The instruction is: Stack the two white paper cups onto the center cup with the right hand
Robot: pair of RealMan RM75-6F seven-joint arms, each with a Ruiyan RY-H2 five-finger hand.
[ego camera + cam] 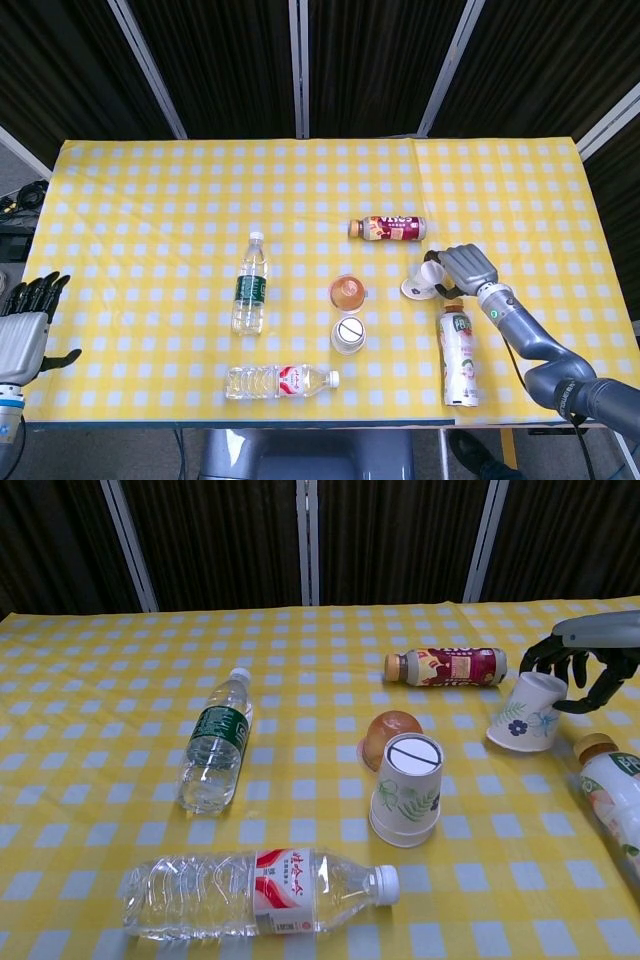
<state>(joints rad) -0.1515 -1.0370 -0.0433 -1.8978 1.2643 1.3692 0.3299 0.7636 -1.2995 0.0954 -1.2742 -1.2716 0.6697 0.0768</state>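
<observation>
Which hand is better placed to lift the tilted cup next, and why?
The right hand: its fingers already curl around the tilted cup. The left hand sits at the table's far left edge, away from both cups.

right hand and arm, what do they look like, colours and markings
The right hand has a grey metallic back and black fingers. Its arm is a smooth grey-blue tube with rounded segments, and a small green light glows at the wrist. No sleeve shows, but a thin black cable does.
</observation>
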